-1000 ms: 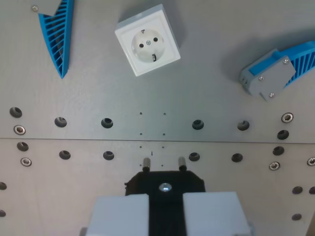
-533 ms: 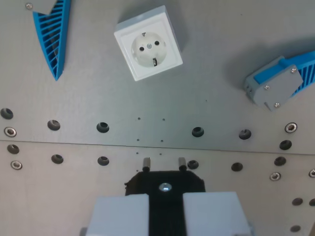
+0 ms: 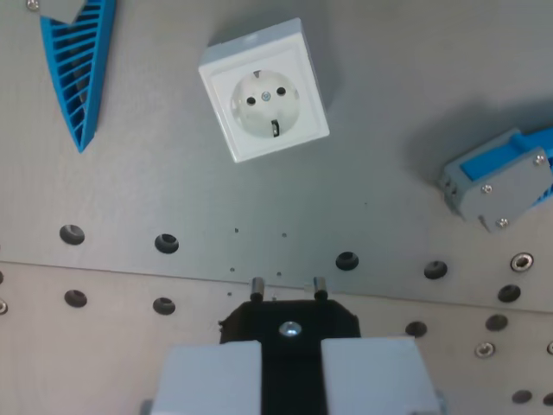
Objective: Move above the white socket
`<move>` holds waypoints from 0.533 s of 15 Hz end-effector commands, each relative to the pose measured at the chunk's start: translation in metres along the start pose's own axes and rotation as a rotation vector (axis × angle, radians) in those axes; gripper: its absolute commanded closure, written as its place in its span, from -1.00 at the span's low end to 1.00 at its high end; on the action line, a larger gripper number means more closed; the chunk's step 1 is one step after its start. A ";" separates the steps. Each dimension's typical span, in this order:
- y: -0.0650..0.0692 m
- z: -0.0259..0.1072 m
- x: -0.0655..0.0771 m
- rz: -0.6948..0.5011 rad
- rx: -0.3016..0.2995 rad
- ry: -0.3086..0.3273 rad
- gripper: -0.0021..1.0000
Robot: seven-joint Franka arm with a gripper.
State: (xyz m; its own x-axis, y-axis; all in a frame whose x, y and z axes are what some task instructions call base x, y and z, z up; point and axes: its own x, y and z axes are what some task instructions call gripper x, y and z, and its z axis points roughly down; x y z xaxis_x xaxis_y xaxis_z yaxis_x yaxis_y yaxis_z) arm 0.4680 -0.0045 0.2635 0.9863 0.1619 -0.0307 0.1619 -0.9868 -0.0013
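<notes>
Gripper (image 3: pixel 289 350) at bottom center of the wrist view, two pale fingers (image 3: pixel 212 376) clamped on a black plug (image 3: pixel 289 324) with two pins pointing up-frame. Socket (image 3: pixel 263 90), white, tilted, flat on the grey plate (image 3: pixel 389 69), up-frame of the pins and well apart. Blue fin (image 3: pixel 73 60) near the top left corner; grey-blue clip (image 3: pixel 501 183) at the right edge.

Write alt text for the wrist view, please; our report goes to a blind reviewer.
A white socket sits tilted on a grey metal plate, ahead of a black plug held in the gripper at the bottom edge, its two pins pointing toward the socket. Blue ribbed parts lie at the wrist view's upper left and right.
</notes>
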 end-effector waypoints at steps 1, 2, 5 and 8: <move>-0.002 0.016 -0.001 -0.118 -0.004 0.078 1.00; -0.002 0.020 -0.001 -0.129 -0.004 0.077 1.00; -0.003 0.035 0.000 -0.156 -0.004 0.082 1.00; -0.004 0.050 0.001 -0.182 -0.006 0.090 1.00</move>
State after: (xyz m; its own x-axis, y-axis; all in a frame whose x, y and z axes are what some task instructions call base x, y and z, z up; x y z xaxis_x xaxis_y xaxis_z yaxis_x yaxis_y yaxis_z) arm 0.4709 -0.0014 0.2188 0.9704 0.2376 -0.0431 0.2375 -0.9714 -0.0060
